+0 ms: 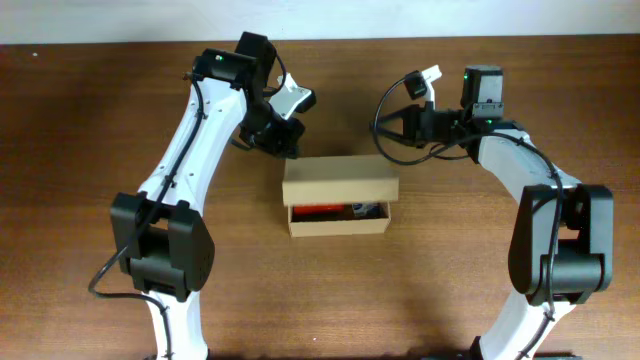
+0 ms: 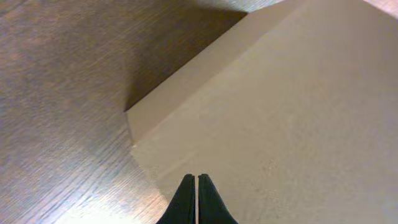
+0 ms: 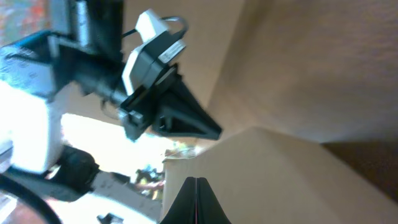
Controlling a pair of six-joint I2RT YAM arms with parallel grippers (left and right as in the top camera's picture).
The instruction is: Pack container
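The left claw [image 2: 197, 179] is pinched fully shut with nothing between its fingers. Its tips are poised over the tan flap lid [image 2: 280, 112] near one corner (whether they press the cardboard or hang just above it cannot be told). The right claw [image 3: 196, 182] is likewise closed tight and empty, by the lid's other rear corner. Both sit at the back edge of the container [image 1: 338, 226], which lies mid-table [image 1: 90, 110] between the two arms. The lid leans over the box and hides most of the inside. Through the front gap a red thing [image 1: 318, 210] and a dark thing [image 1: 366, 210] show, too small to name. The right wrist view is blurred and its left part overexposed.
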